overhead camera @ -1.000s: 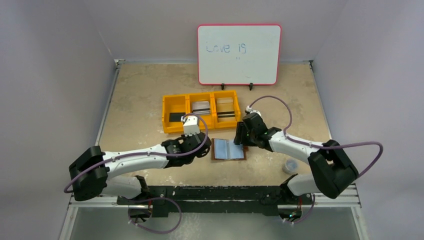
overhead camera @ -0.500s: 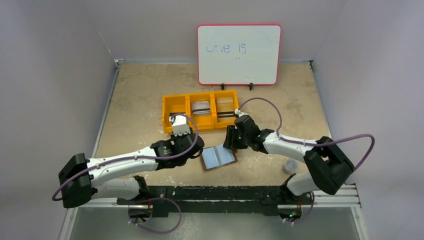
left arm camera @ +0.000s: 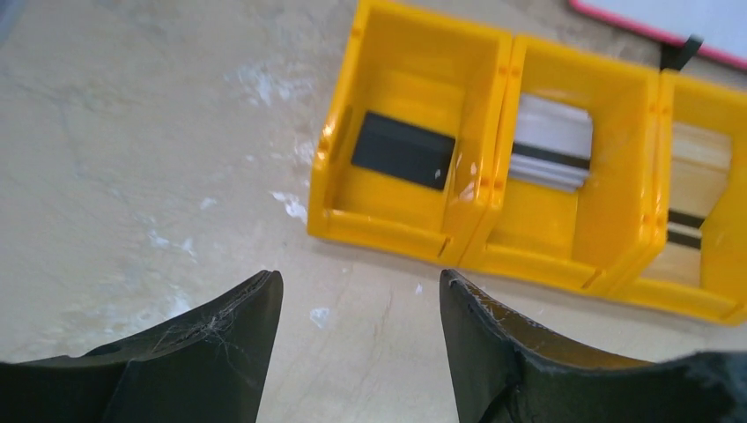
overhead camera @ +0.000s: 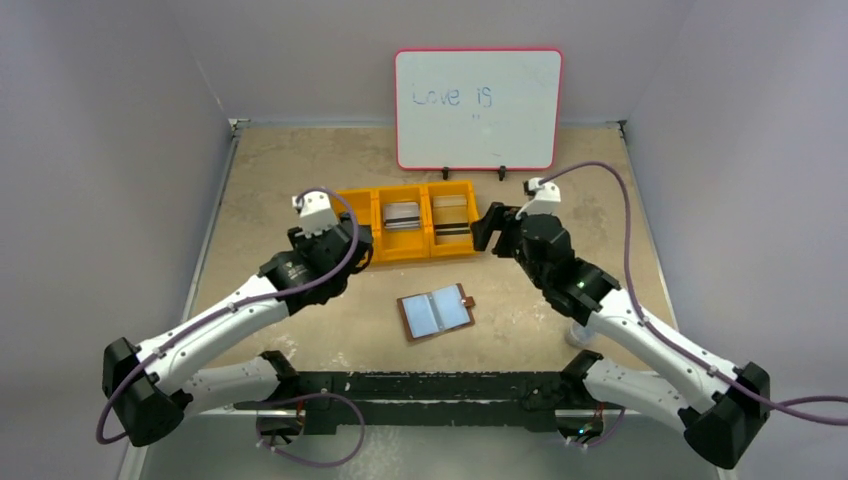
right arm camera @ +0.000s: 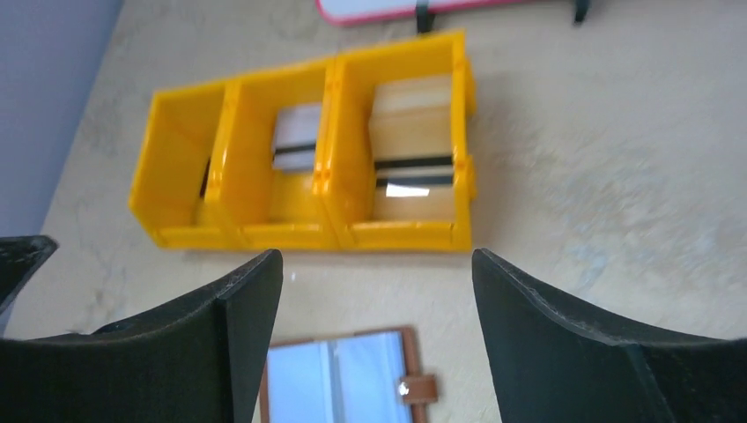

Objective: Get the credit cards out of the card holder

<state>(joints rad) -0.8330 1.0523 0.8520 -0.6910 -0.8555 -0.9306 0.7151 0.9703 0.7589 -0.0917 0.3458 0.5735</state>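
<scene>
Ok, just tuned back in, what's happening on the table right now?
Neither arm is holding anything: the left gripper and right gripper are both open, hovering near the yellow three-compartment plastic bin. The brown leather bifold wallet lies open on the table in front of it, no card showing in its clear sleeves. The bin holds a black card, a grey-white striped card and a beige striped card.

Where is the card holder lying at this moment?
In the top view the card holder lies open near the centre, on the near side of the yellow bin.
</scene>
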